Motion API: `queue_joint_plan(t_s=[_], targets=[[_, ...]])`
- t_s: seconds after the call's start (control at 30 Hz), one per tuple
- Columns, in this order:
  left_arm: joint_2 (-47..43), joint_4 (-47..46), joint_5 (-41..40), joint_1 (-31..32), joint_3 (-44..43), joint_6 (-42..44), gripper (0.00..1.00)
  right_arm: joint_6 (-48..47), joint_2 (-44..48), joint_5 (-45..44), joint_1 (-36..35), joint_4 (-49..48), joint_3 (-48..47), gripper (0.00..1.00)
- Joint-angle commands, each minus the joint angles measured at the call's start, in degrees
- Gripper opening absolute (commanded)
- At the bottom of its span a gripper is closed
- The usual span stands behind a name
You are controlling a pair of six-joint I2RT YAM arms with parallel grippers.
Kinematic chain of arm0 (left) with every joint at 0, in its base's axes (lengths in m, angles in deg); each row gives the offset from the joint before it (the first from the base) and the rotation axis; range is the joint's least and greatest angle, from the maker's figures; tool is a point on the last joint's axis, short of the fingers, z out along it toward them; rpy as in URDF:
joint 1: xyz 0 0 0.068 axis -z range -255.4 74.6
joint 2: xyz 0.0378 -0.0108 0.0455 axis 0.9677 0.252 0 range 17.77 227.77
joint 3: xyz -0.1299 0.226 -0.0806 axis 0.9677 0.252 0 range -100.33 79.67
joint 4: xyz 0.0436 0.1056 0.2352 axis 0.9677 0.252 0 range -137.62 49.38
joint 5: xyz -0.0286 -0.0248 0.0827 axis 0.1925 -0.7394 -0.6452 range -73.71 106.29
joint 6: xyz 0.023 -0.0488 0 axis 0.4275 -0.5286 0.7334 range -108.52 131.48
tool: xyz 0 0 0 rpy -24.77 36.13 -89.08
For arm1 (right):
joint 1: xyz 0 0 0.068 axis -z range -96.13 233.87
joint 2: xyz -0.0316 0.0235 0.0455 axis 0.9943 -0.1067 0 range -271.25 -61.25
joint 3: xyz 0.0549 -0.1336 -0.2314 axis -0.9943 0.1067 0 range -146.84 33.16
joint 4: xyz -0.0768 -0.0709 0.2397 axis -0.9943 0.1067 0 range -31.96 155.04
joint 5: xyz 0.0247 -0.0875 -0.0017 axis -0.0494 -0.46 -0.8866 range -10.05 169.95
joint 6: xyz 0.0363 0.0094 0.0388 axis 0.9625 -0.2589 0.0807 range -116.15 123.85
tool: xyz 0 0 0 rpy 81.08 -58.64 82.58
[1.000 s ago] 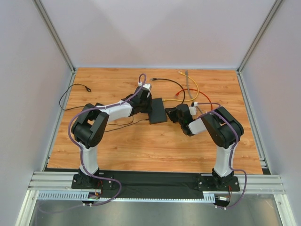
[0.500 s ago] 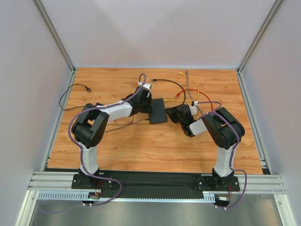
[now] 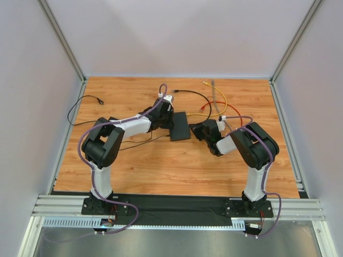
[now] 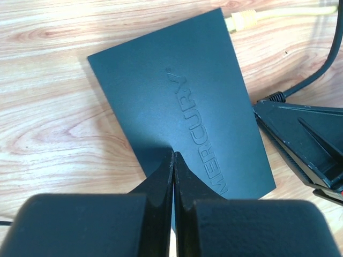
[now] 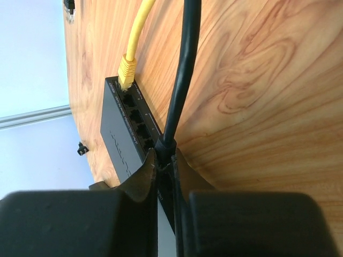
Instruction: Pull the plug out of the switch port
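The flat matte black rectangular switch (image 4: 177, 101) lies in the middle of the orange-brown wooden tabletop (image 5: 257, 80), between the two arms. Its row of sockets faces the right arm. The left gripper (image 4: 173, 158) has its fingers pressed together, holding nothing, and its tips rest on the near edge of the switch's lid, apparently to pin the box down. The right gripper (image 5: 161, 156) is pinched narrow on the black plug (image 5: 165, 143) at the end of a thick round black cable (image 5: 185, 64), right where it meets the socket row. A small yellow plug (image 5: 126, 67) on a yellow lead sits in the port at the far end of the same row. The step in hand looks like the grasp just before extraction, since the black plug appears seated, though the fingers hide the joint itself. The next move calls for a straight pull away from the socket face, in line with the port, while the left arm presses down so the switch does not slide along.
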Motion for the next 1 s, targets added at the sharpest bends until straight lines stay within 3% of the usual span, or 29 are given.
queue_joint_plan(t_s=[0.0, 0.23, 0.5, 0.97], targets=[[1.6, 2.5, 0.5, 1.4, -0.8, 2.9, 0.0, -2.1, -2.0, 0.1, 0.2, 4.7, 1.3, 0.03], [2.9, 3.1, 1.8, 4.7, -5.1, 7.0, 0.0, -2.9, -1.4, -0.2, 0.3, 5.2, 1.2, 0.0], [9.8, 13.0, -2.1, 4.8, -11.9, 4.0, 0.0, -2.7, -1.2, -1.2, 0.2, 5.0, 1.2, 0.0], [15.3, 20.8, -6.7, 4.8, -16.3, 0.5, 0.0, -1.2, 0.9, -6.8, 0.1, 16.2, -1.6, 0.0]])
